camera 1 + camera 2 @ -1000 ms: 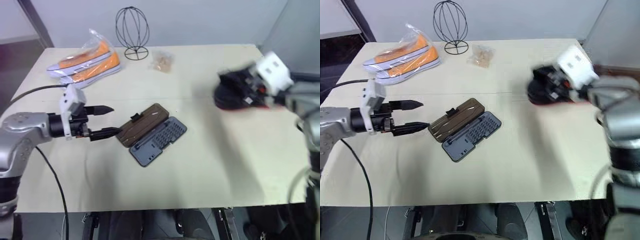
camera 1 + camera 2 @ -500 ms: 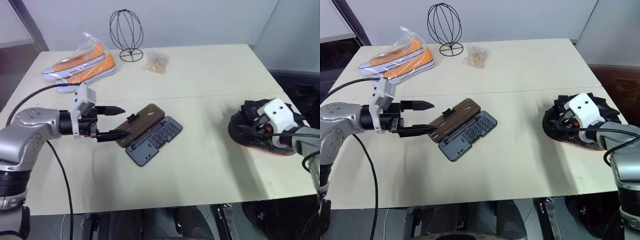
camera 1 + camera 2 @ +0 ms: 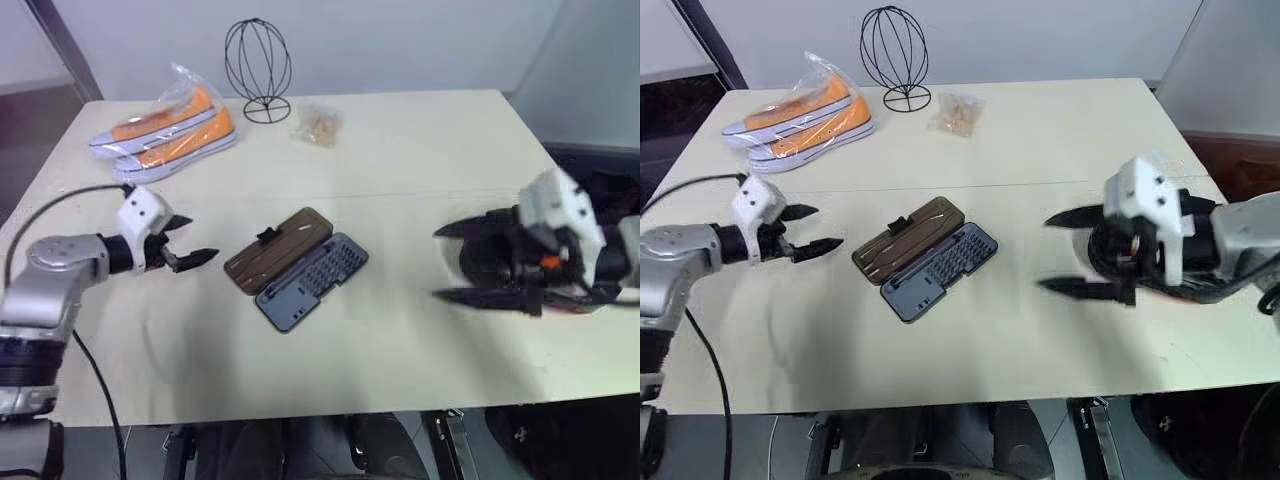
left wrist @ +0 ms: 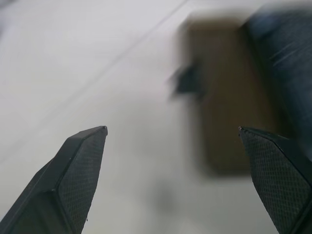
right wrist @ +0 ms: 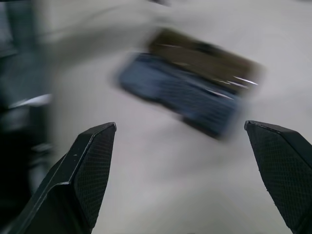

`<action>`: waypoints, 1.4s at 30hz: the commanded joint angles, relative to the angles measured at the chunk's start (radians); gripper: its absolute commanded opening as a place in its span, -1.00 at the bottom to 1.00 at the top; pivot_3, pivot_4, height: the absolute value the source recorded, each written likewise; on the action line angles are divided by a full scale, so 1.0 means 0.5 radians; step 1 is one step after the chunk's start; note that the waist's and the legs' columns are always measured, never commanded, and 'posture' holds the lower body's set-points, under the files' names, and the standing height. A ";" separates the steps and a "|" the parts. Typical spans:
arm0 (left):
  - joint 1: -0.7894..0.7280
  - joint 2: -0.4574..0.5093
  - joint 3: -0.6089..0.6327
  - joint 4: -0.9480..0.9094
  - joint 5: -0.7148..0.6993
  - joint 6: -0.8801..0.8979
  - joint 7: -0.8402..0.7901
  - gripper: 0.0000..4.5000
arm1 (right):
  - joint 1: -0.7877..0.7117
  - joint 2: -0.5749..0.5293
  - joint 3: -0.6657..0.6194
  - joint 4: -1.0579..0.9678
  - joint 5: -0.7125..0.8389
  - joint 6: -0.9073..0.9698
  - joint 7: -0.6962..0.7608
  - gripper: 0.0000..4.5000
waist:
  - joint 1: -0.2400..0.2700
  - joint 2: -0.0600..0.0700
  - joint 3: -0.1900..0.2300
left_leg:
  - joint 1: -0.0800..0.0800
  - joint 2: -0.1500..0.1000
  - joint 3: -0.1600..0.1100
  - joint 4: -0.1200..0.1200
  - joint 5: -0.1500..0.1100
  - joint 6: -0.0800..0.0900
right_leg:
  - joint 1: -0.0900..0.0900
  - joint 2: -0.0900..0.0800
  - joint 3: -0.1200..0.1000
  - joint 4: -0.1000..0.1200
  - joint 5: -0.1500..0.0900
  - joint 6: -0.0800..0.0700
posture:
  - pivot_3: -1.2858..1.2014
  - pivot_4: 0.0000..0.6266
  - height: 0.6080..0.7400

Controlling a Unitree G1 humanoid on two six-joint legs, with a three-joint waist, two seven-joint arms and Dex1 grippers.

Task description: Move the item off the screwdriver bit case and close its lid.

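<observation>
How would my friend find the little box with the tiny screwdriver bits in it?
Start at the big pale table and look near its middle, between the two robot arms. The case lies open and flat there, a dark grey tray full of small bits with a brownish ribbed lid folded out beside it. Nothing else nearby is flat and hinged; the orange sneakers and wire stand sit far back.

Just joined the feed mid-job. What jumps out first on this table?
The screwdriver bit case lies open mid-table, its brownish lid flat beside the bit tray. The right gripper hangs wide open, pointing toward the case, in front of the black mitt near the table's right edge. The open left gripper hovers left of the lid.
</observation>
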 commanded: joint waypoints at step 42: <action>-0.729 -0.615 -0.317 0.944 0.445 -0.435 -0.098 0.15 | 0.355 -0.033 -0.036 -0.080 0.021 -0.237 -0.179 1.00 | 0.061 -0.004 0.001 | -0.012 -0.002 -0.005 0.029 -0.006 0.009 | 0.003 0.001 -0.006 0.002 0.002 0.004 | 0.03 -0.52 1.00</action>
